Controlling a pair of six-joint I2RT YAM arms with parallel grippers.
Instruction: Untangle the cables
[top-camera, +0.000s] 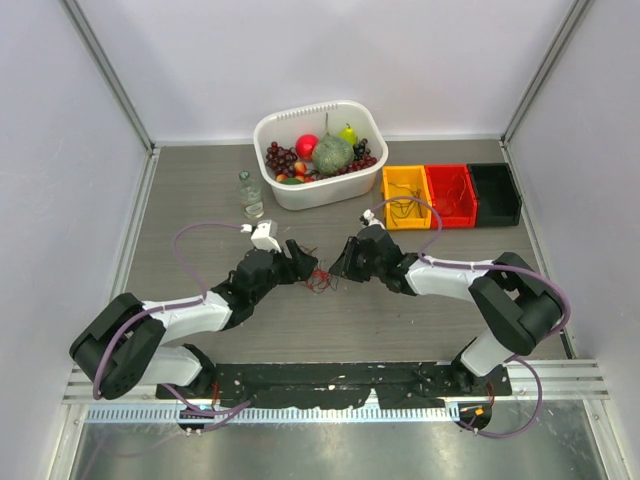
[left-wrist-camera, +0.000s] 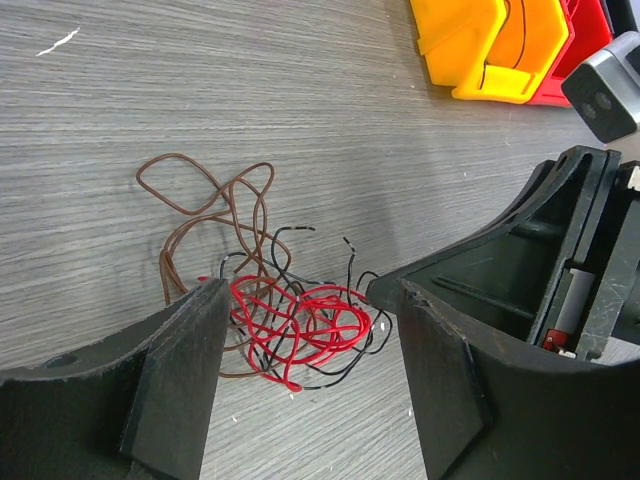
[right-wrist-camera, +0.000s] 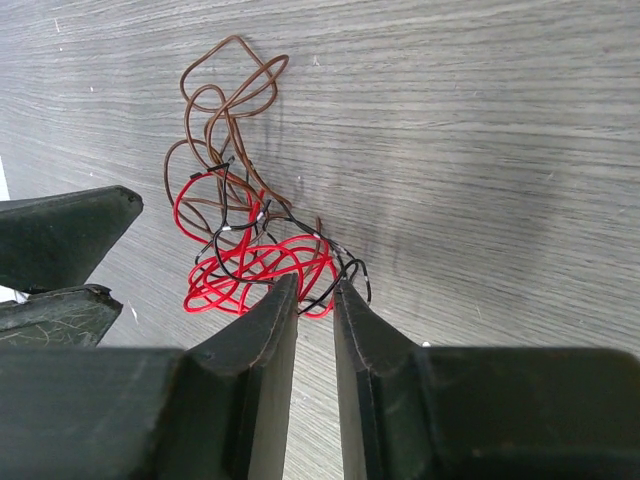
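The cables (top-camera: 320, 279) lie mid-table as one small tangle of thin red, black and brown wires (left-wrist-camera: 300, 325), the brown loops spreading out to its far side (right-wrist-camera: 225, 95). My left gripper (top-camera: 305, 263) is open, and in its wrist view its two fingers stand either side of the red loops (left-wrist-camera: 300, 300). My right gripper (top-camera: 340, 268) faces it from the other side. Its jaws (right-wrist-camera: 315, 288) stand close together with a narrow gap, and a black and red loop lies at their tips. The left gripper's fingers (right-wrist-camera: 60, 240) show at the left of the right wrist view.
A white basket (top-camera: 272, 130) of fruit stands at the back, with a small clear bottle (top-camera: 250, 195) to its left. Yellow (top-camera: 405, 200), red (top-camera: 450, 195) and black (top-camera: 495, 192) bins sit in a row at the back right. White walls close in both sides.
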